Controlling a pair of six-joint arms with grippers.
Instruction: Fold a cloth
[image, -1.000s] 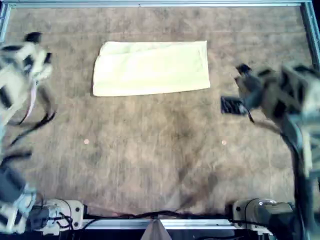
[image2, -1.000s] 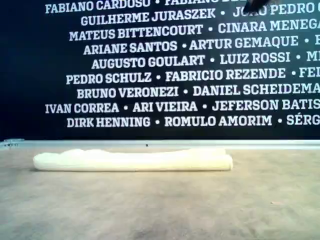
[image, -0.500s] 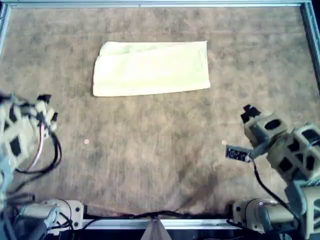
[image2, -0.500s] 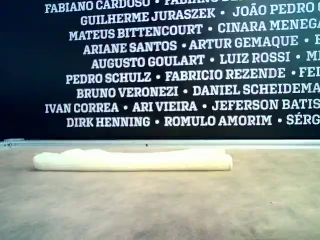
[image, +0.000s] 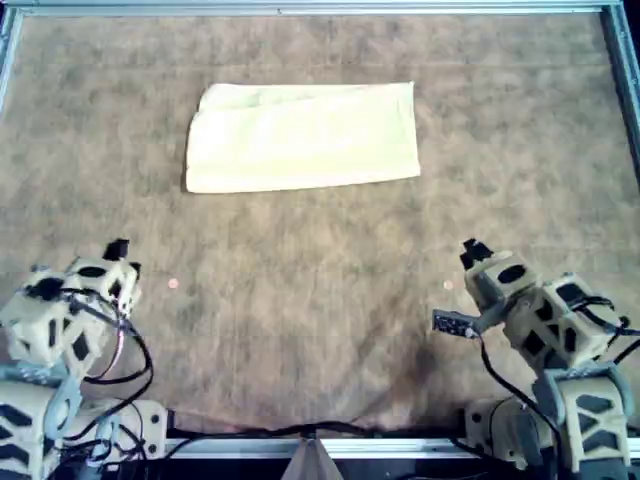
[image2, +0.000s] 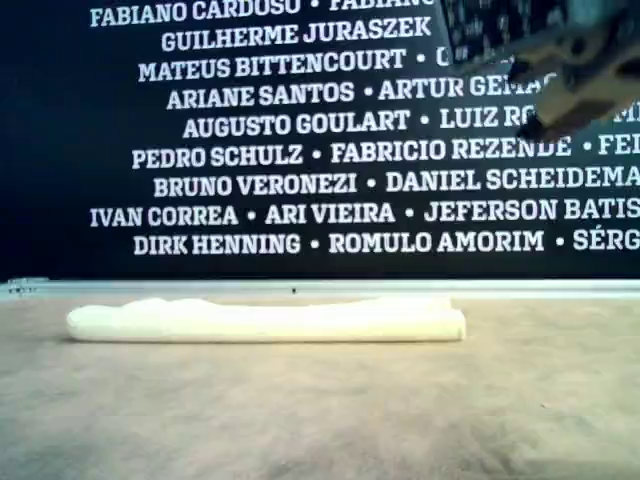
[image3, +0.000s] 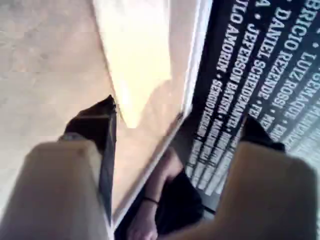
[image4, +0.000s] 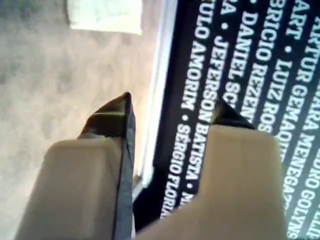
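Note:
The pale yellow cloth (image: 303, 137) lies folded into a long rectangle on the far half of the brown mat (image: 320, 300). In the exterior view it is a low flat strip (image2: 265, 321). My first gripper (image: 118, 250) is at the overhead view's near left, open and empty, well short of the cloth. Its wrist view shows the fingers apart (image3: 180, 117), with the cloth (image3: 135, 55) beyond them. My second gripper (image: 474, 250) is at the near right, open and empty (image4: 172, 102), with the cloth's end (image4: 105, 15) off to one side.
A metal rail (image: 300, 8) borders the mat's far edge. Behind it is a dark wall with white names (image2: 300, 150). The arm bases (image: 520, 420) stand at the front edge. A blurred arm (image2: 560, 70) shows at the exterior view's upper right. A person's hand (image3: 150, 200) is beyond the rail.
Both arms have drawn back from beside the cloth toward the front edge of the mat. A blurred arm has come into the exterior view's upper right. The cloth has not moved.

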